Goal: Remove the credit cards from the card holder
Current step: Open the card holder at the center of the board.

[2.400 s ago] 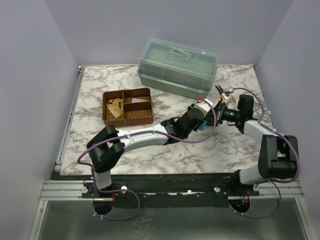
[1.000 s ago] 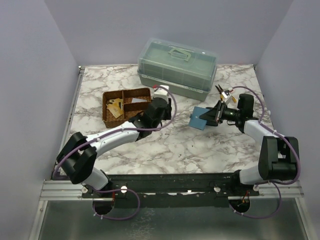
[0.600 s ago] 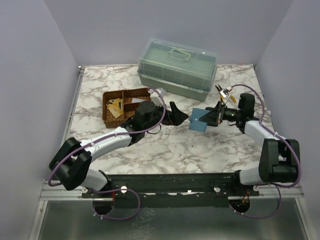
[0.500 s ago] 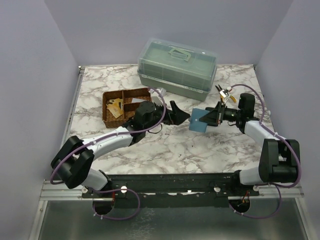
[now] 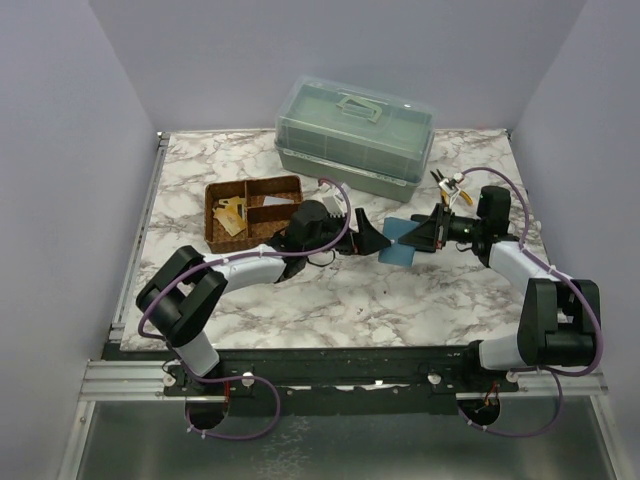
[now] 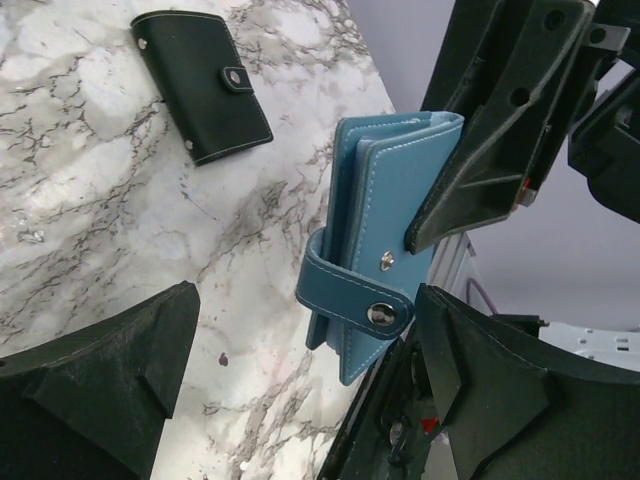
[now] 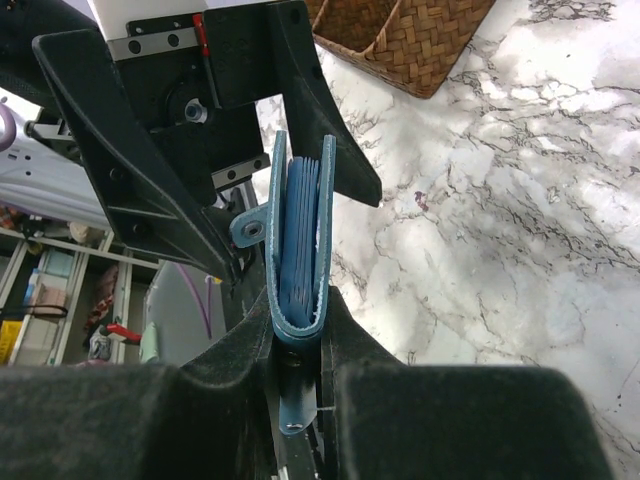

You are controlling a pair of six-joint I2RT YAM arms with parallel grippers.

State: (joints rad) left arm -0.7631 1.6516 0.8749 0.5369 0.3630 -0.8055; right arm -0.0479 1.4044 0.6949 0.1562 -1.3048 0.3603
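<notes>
Card holder (image 5: 405,243): teal-blue, folded, standing on edge right of the table's middle.
Right gripper (image 7: 298,335): jaws clamped on the card holder's fold.
Left gripper (image 6: 300,380): jaws wide apart, one each side of the card holder; contact unclear.
Credit cards (image 5: 232,215): in the card holder, not clearly visible.
Black wallet (image 6: 200,85): flat on the marble table (image 5: 330,300), snapped shut.

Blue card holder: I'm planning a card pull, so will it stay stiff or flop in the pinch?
Probably fairly stiff: the card holder stands straight out of the right gripper without sagging. Its snap strap curls loose, so likely floppy there.
</notes>
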